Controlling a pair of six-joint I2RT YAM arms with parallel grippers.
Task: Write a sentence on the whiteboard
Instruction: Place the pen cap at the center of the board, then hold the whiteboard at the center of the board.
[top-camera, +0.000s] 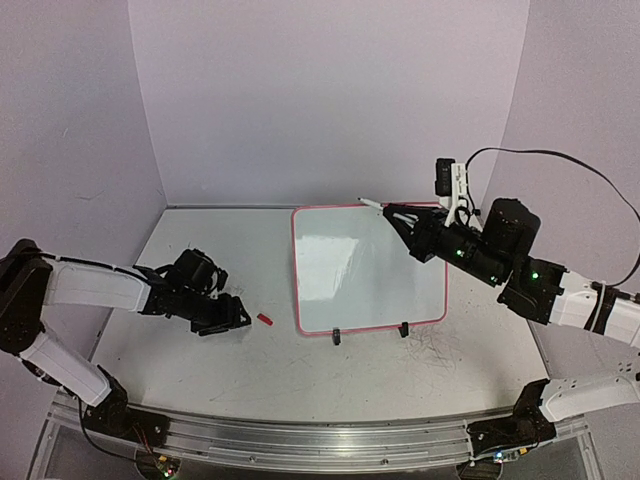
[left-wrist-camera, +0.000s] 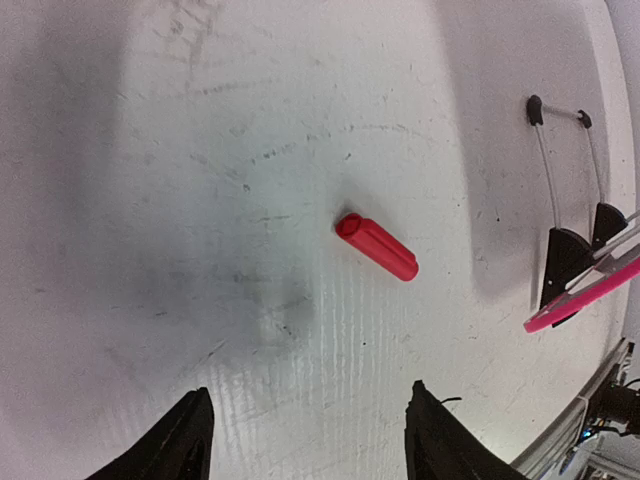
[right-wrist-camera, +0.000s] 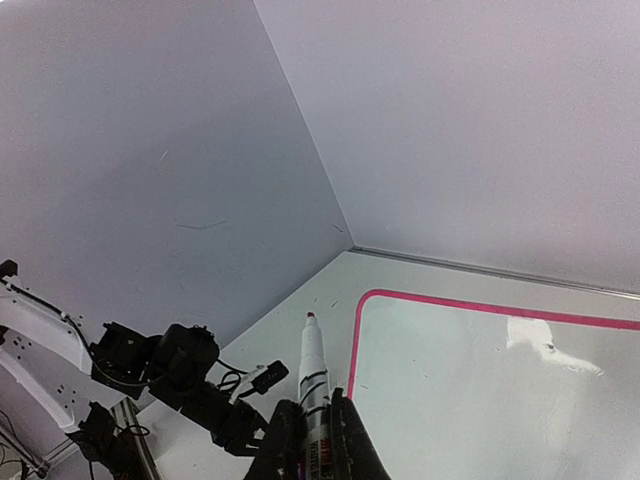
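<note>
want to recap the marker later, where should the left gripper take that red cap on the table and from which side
Grip the red cap mid-length, across its narrow round body, coming straight down. It lies on its side on the table, so the open left gripper should straddle it square to its long axis; it may roll otherwise.

Left arm (top-camera: 95, 285) lies low, reaching toward 3 o'clock; left gripper (top-camera: 232, 318) angles down, jaws apart, holding nothing. Right arm (top-camera: 560, 295) reaches toward 10 o'clock, right gripper (top-camera: 400, 218) clamped on a marker (right-wrist-camera: 313, 370).
</note>
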